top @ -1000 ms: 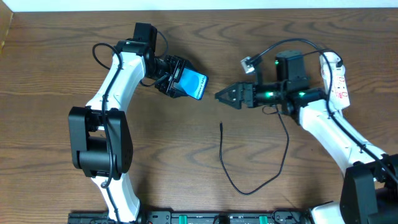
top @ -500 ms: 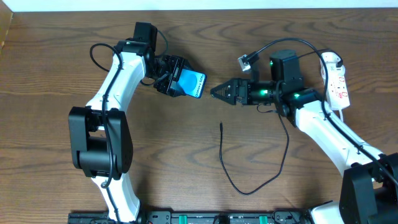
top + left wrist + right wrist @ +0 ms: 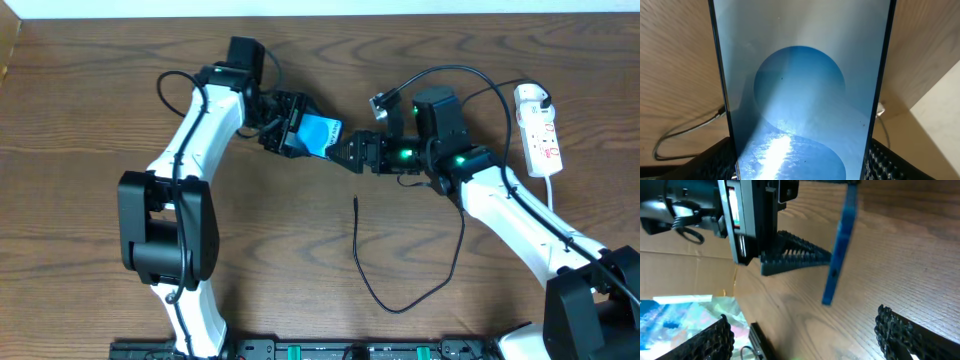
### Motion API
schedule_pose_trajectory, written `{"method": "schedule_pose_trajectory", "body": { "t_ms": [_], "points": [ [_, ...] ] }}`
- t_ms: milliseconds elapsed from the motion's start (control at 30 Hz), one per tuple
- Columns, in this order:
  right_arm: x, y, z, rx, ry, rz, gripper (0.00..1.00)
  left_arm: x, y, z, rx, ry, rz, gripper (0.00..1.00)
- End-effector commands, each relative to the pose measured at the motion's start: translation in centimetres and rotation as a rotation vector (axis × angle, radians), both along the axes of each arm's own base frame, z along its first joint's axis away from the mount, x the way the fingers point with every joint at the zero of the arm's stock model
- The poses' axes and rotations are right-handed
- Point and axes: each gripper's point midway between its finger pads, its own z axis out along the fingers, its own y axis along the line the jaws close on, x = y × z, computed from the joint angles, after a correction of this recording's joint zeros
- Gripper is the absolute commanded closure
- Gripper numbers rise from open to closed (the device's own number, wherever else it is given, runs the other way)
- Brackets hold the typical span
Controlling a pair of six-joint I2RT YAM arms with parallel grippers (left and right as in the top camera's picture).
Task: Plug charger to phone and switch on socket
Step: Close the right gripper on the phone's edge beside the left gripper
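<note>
My left gripper (image 3: 300,128) is shut on the phone (image 3: 322,137) and holds it above the table, tilted, blue screen showing. In the left wrist view the phone (image 3: 800,85) fills the frame between my fingers (image 3: 715,162). My right gripper (image 3: 345,155) is open and empty, its tips just right of the phone's free end. In the right wrist view the phone (image 3: 840,245) shows edge-on ahead of my open gripper (image 3: 805,325). The charger (image 3: 372,285), a thin black cable, lies on the table, its plug tip (image 3: 357,201) below my right gripper. The socket (image 3: 538,140) lies at the far right.
A small grey camera with a black wire is fixed by the right wrist. The socket's white cord (image 3: 548,195) runs down beside the right arm. The table's far edge meets a white wall along the top.
My right gripper has moved left, from the table's middle right up to the phone's free end. My left gripper has shifted the phone slightly to the right.
</note>
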Motion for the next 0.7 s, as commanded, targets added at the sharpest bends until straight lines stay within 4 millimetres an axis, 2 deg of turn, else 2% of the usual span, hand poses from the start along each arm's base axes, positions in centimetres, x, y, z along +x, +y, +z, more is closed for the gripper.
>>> {"method": "schedule_pose_trajectory", "body": {
  "t_ms": [0,133,467,667],
  "points": [
    [0.8,-0.1,-0.1,-0.04,-0.018,-0.051,0.11,-0.2,-1.8,2.7,-0.049,-0.052,-0.037,0.93],
    [1.1,-0.7,-0.8,-0.079,-0.008,-0.086,0.11,-0.5,-2.6,2.7,-0.05,-0.054,-0.056,0.92],
    [1.3,-0.8,-0.9,-0.086,-0.011,-0.094,0.12,-0.8,-3.2,2.7,-0.051,-0.054,-0.071,0.93],
    [2.3,-1.4,-1.2,-0.106,0.002,-0.175,0.11,-0.8,-3.5,2.7,-0.049,-0.063,-0.077,0.93]
  ]
}}
